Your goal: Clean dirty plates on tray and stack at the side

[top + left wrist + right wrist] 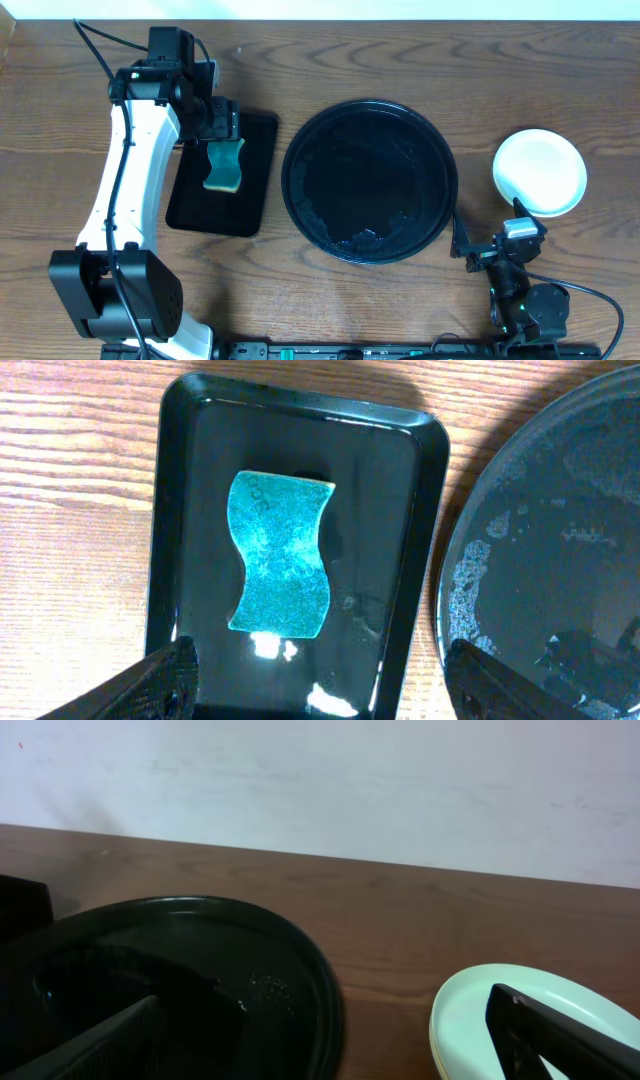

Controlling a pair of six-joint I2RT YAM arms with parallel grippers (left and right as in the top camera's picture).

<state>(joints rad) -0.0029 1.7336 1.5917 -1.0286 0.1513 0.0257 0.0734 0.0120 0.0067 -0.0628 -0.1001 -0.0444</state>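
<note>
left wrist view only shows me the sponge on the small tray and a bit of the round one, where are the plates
observer: the plates are stacked on the table, right of the round tray.
operator: anything left on that tray
observer: no plates on it, just wet patches.
operator: and the right gripper
observer: the right gripper is open and empty, toward the front of the table between the tray and the stack.
</note>
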